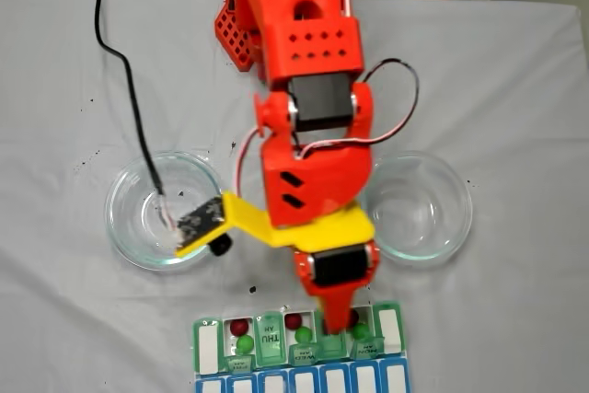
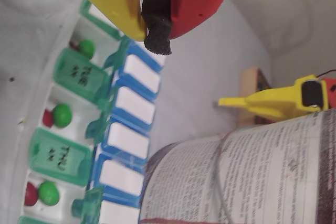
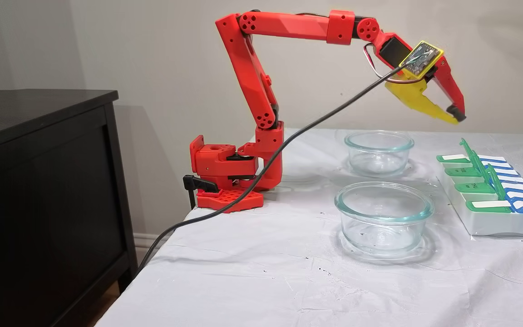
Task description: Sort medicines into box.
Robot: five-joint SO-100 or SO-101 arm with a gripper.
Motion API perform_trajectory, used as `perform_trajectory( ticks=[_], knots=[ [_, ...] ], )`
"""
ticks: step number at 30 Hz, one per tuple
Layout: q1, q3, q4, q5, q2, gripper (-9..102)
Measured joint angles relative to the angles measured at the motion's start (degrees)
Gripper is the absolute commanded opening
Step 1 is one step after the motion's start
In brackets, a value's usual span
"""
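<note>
The box [image 1: 270, 339] lies at the near table edge, with a green row of lids and a blue row beside it; it also appears in the wrist view [image 2: 79, 72] and side-on [image 3: 506, 222]. Three open compartments each hold medicines, a green ball [image 2: 62, 114] beside a dark red ball [image 2: 48, 118]. From above I see a red ball [image 1: 240, 327] and a green ball [image 1: 245, 344] in the left open cell. My gripper [image 1: 337, 323] [image 2: 156, 29] [image 3: 456, 119] hangs well above the box, shut with nothing in it, its black foam pad against the yellow finger.
Two clear glass bowls [image 1: 115, 213] [image 1: 465, 209] stand between the arm's base and the box, with no balls visible in them. A black cable [image 1: 129, 89] runs over the left bowl. A round container with a printed label stands beside the box. A dark cabinet [image 3: 39, 181] stands off the table.
</note>
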Motion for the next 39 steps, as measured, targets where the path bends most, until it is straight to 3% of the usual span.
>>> perform_trajectory(
  ticks=[3, 14, 29, 39],
  knots=[
    [-1.7, 1.5, -7.4, 3.3, -1.6, 0],
    [-2.7, -1.2, -16.3, 4.3, -18.8, 0],
    [-4.4, -4.0, -15.4, 2.5, -21.3, 0],
    [-5.7, -4.0, -9.0, -0.1, -21.3, 0]
  ],
)
